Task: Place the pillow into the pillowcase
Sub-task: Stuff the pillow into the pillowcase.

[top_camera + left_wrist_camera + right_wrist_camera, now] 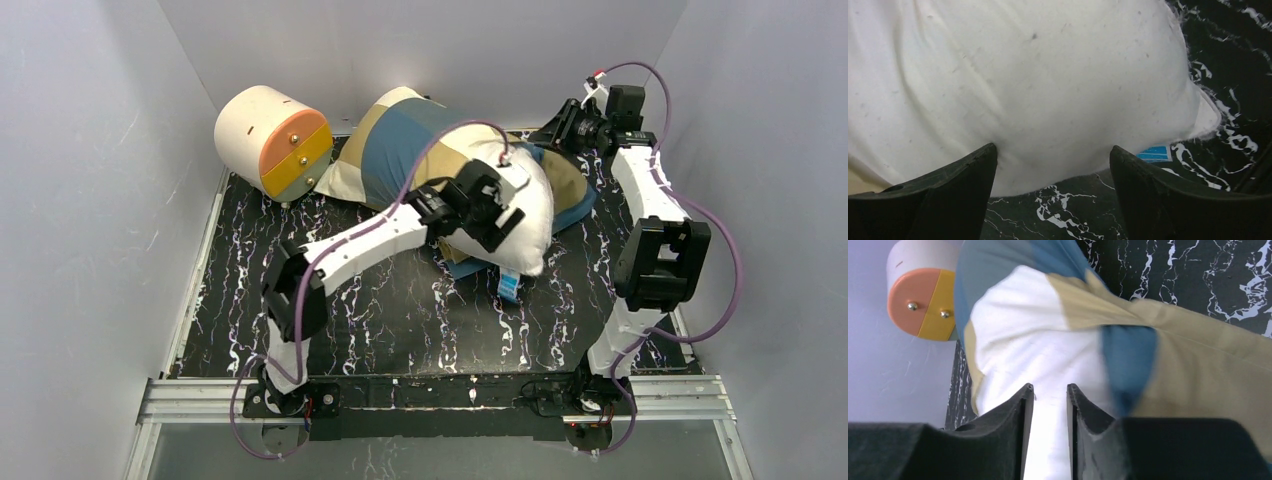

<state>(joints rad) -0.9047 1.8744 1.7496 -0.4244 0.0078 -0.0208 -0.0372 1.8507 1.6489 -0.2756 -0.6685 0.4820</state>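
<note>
Black marbled table (pixel 400 320), walled on three sides, with open tabletop across its near half. The pillowcase (pixel 410 140) lies along the far edge. The pillow (pixel 535 200) is partly inside it, its white end jutting toward mid-table. A cream-and-orange cylinder (pixel 270 140) fills the far left corner. The left end effector (pixel 1053 150) gapes wide at the pillow's exposed end. The right end effector (pixel 1049 387) is narrowly parted.
</note>
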